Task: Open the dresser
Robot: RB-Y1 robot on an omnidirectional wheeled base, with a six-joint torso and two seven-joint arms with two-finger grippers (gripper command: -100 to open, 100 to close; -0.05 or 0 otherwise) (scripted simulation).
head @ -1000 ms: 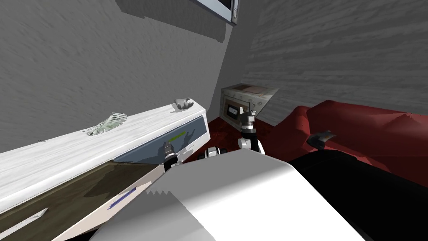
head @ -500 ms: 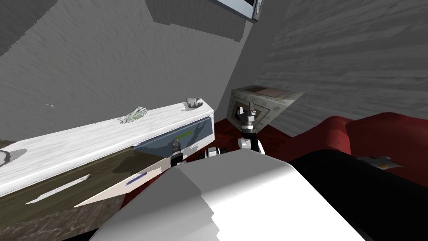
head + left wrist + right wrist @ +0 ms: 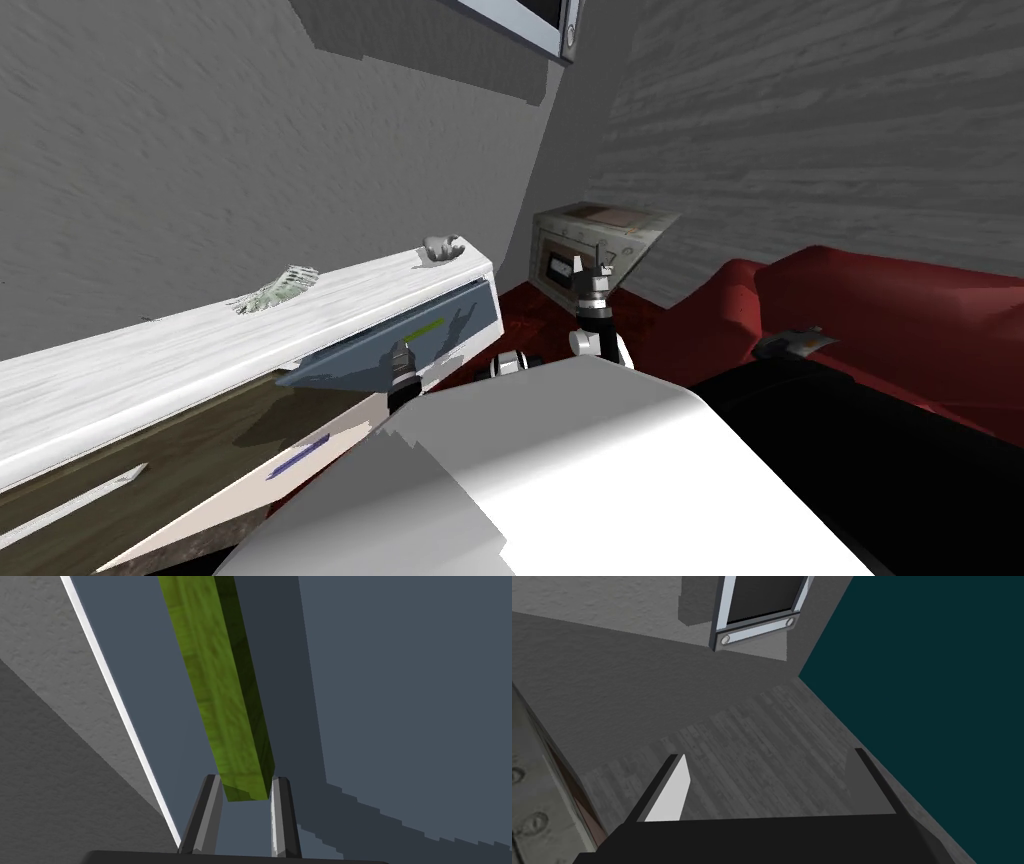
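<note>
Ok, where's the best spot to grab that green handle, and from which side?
Take the green handle across its narrow width, coming straight at the blue drawer front. It is a long straight bar standing off the front, so fingers fit on its two long sides. The left gripper grips it that way, at one end; nearer the middle may pull more evenly.

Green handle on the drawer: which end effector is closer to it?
Left. The left end effector is shut on the green handle, at its end. The right end effector is open, raised apart from the drawer, in front of the beige cabinet.
</note>
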